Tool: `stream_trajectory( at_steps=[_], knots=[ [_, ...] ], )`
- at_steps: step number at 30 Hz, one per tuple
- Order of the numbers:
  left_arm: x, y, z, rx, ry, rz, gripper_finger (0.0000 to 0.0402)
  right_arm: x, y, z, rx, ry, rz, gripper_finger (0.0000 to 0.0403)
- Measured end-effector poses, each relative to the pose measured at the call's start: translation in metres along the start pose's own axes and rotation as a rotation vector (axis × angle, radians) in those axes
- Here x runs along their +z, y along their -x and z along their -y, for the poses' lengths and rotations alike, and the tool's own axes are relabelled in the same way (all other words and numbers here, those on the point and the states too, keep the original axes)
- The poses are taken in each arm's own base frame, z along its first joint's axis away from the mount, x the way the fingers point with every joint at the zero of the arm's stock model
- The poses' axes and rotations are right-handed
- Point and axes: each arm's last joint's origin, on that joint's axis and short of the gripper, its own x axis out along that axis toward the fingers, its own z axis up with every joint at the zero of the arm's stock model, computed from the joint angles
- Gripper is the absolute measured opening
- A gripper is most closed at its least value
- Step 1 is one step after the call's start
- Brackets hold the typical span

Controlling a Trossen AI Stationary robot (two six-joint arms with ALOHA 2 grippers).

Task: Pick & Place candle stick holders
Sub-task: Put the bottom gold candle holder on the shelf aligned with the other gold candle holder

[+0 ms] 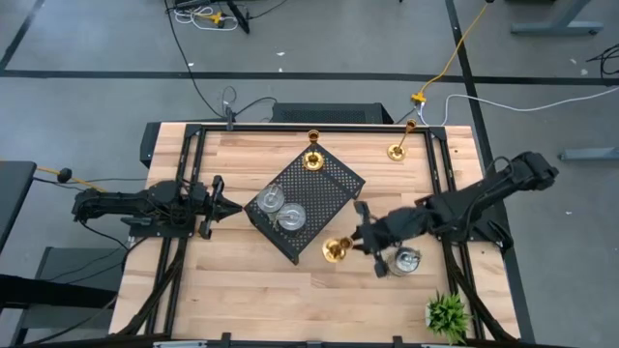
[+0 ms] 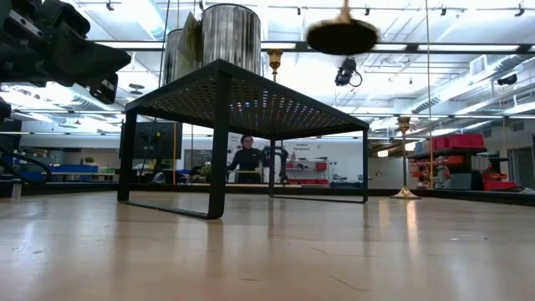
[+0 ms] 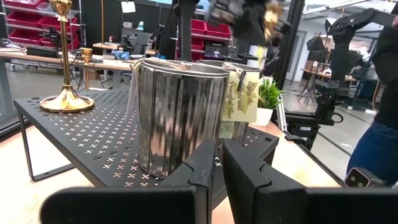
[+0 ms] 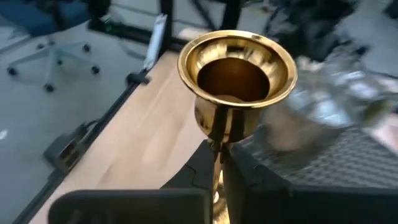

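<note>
From above we see the right gripper (image 1: 360,239) at the black tray's (image 1: 329,188) near corner with a gold holder (image 1: 336,250); only its wrist view shows the fingers clamped on the stem under the gold cup (image 4: 236,74). The left gripper (image 1: 221,205) waits beside the tray's left edge, its fingers nearly together and holding nothing. Two silver holders (image 1: 280,210) and one gold holder (image 1: 312,159) stand on the tray. Another gold (image 1: 397,150) and another silver (image 1: 406,259) sit on the table.
</note>
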Motion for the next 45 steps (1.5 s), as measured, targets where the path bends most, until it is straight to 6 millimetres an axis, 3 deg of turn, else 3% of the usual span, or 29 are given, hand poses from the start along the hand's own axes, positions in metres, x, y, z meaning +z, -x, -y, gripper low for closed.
stream_trajectory(
  at_steps=[8,24,32,45],
  knots=[
    [0.000,0.000,0.000,0.000,0.000,0.000,0.0039,0.012,0.016,0.046,-0.146,-0.055,0.049,0.0014],
    [0.000,0.000,0.000,0.000,0.000,0.000,0.0039,-0.008,0.037,0.132,-0.441,-0.223,-0.016,0.0013],
    [0.000,0.000,0.000,-0.001,0.000,0.000,0.0039,-0.016,0.041,0.148,-0.470,-0.293,-0.030,0.0013],
    [0.000,0.000,0.000,0.000,0.000,0.001,0.0039,-0.019,0.045,0.157,-0.529,-0.304,-0.039,0.0013]
  ],
)
